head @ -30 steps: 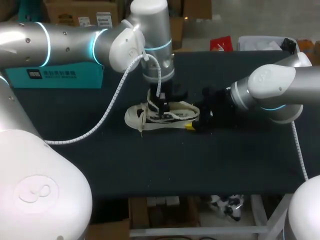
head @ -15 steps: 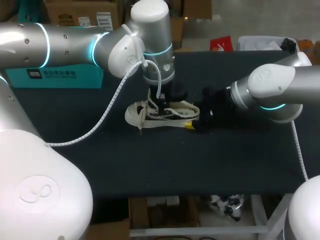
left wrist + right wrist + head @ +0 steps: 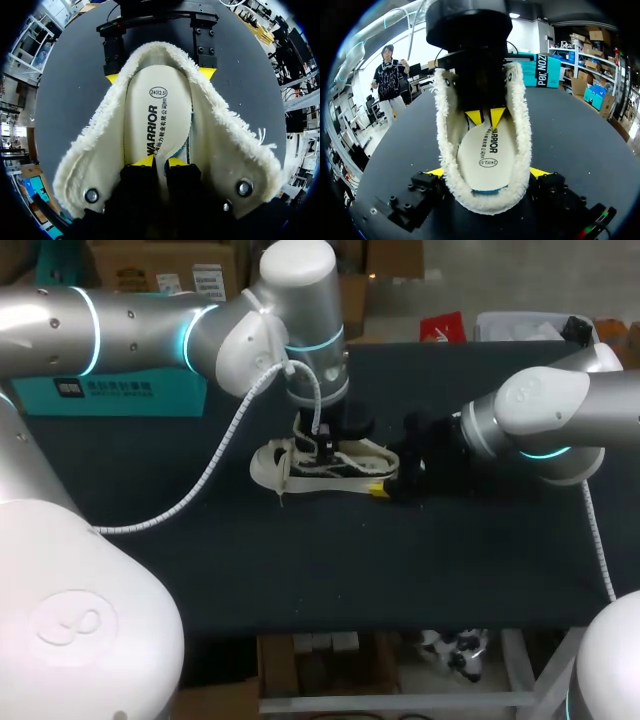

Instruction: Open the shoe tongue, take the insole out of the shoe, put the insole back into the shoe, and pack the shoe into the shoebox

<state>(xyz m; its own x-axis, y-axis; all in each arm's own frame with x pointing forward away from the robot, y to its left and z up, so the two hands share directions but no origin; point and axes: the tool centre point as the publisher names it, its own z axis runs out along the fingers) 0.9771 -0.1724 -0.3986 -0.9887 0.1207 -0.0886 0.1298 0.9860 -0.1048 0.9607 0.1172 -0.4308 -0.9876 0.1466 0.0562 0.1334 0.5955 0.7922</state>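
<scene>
Left wrist view: the left gripper point(image 3: 161, 161) is reaching down into the shoe point(image 3: 225, 140), its yellow tips pinching the insole point(image 3: 157, 110) deep inside, away from the heel. Most of the insole is lying flat in the fleecy lining. At the heel end, the right gripper point(image 3: 159, 76) is bracing the shoe, one finger touching each side of the collar. From overhead, the shoe is sitting on its sole mid-table point(image 3: 300, 570), between the two arms. This is looking like the take-out step. To do it well, the left arm should be drawing up and back toward the heel, slowly, so the insole is peeling free rather than dragging the shoe along. The right grip needs to be holding firm throughout. That pinch is looking narrow, so a sudden tug is risking a slip.
</scene>
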